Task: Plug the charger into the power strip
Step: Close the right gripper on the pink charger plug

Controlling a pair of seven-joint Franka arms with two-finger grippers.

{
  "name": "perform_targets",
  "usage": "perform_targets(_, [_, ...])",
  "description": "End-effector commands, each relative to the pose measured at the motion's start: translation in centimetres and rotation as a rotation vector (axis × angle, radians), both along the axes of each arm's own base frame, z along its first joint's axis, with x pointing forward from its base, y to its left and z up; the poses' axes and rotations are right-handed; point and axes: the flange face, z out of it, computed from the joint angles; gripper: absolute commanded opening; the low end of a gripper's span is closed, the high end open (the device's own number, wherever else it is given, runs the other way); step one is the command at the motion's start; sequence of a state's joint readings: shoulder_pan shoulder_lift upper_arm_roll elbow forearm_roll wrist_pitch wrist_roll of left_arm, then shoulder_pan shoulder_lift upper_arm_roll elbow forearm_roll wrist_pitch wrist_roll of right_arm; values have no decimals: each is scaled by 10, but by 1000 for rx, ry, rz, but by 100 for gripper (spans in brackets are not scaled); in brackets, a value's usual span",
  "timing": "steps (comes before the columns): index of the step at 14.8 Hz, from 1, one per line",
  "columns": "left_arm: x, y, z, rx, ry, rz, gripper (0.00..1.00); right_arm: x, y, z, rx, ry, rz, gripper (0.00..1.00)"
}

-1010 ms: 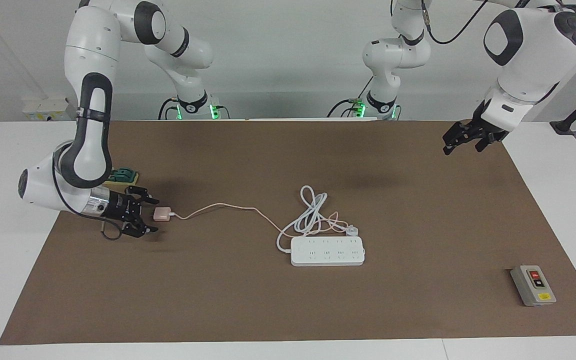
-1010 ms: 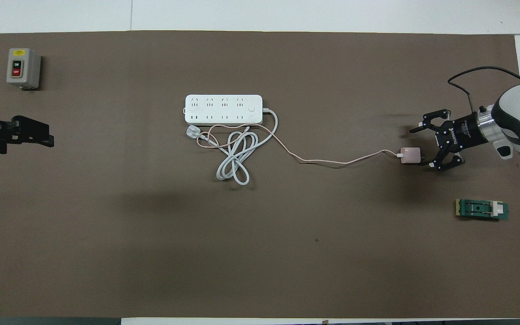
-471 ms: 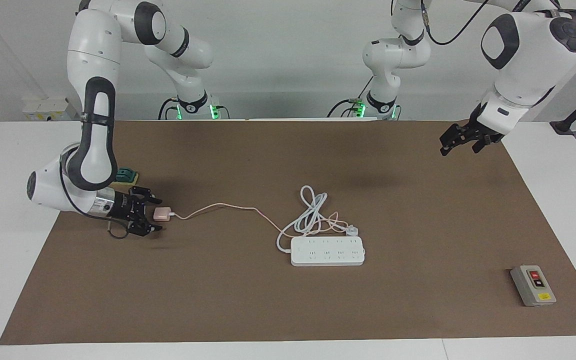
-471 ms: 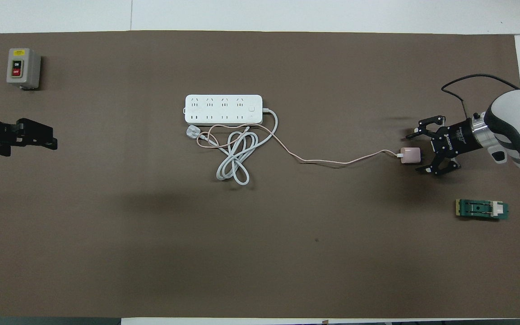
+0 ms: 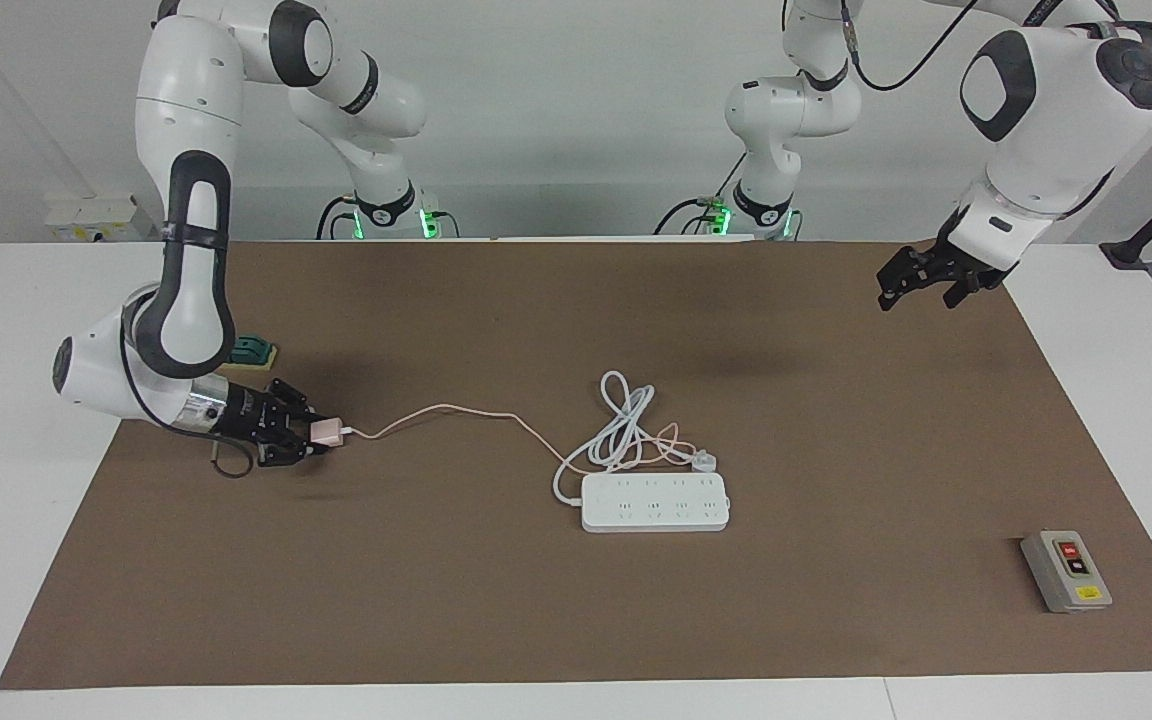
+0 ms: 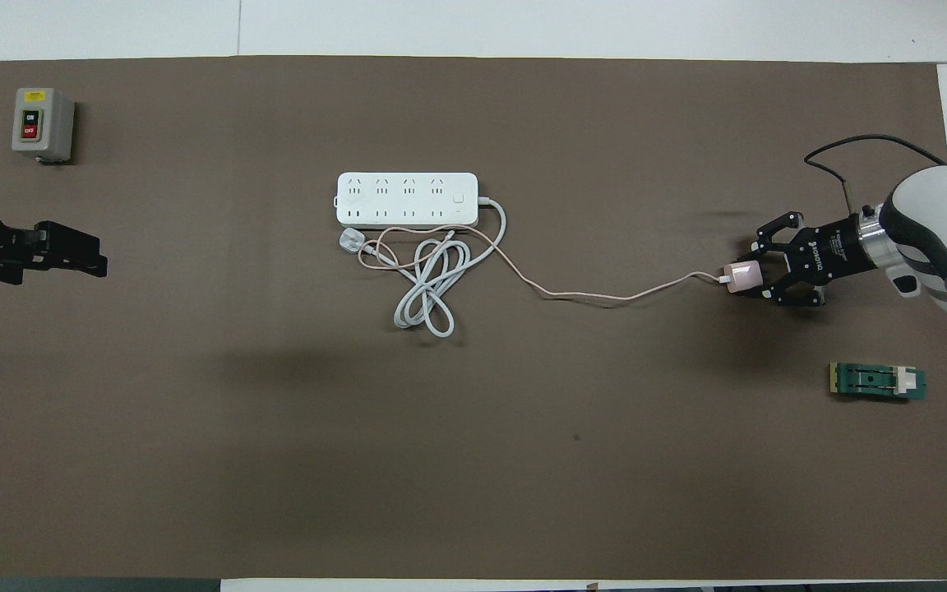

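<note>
The pale pink charger (image 5: 325,431) (image 6: 743,279) lies low over the brown mat toward the right arm's end of the table, and my right gripper (image 5: 314,436) (image 6: 753,279) is shut on it from the side. Its thin pink cable (image 5: 456,411) (image 6: 605,294) trails to the coil beside the power strip. The white power strip (image 5: 655,502) (image 6: 406,199) lies flat mid-table with its thick white cord (image 5: 619,425) (image 6: 431,284) looped on the side nearer the robots. My left gripper (image 5: 916,281) (image 6: 71,253) hangs open above the mat's edge at the left arm's end, waiting.
A grey switch box (image 5: 1066,571) (image 6: 42,124) with red and black buttons stands at the left arm's end, farther from the robots than the strip. A small green part (image 5: 248,351) (image 6: 878,381) lies near the right arm, nearer the robots than the charger.
My right gripper slid forward around the charger and closed on it. The left gripper drifted slightly; the strip and cords stayed put.
</note>
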State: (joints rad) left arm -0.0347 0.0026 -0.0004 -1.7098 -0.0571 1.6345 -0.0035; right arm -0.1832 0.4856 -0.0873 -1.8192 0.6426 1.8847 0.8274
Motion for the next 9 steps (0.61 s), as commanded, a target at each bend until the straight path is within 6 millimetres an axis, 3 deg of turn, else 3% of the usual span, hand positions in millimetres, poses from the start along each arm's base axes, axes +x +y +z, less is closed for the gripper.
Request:
perform_targets(1, [-6, -3, -2, -46, -4, -27, 100, -2, 12, -8, -1, -8, 9, 0])
perform_targets(3, [-3, -4, -2, -145, 12, 3, 100, 8, 17, 6, -10, 1, 0, 0])
perform_targets(5, [9, 6, -14, -277, 49, 65, 100, 26, 48, 33, -9, 19, 14, 0])
perform_targets(7, [22, 5, -23, -430, 70, 114, 100, 43, 77, 66, -12, 34, 14, 0])
perform_targets(9, [33, 14, -40, -585, 97, 185, 100, 56, 117, 96, -19, 29, 23, 0])
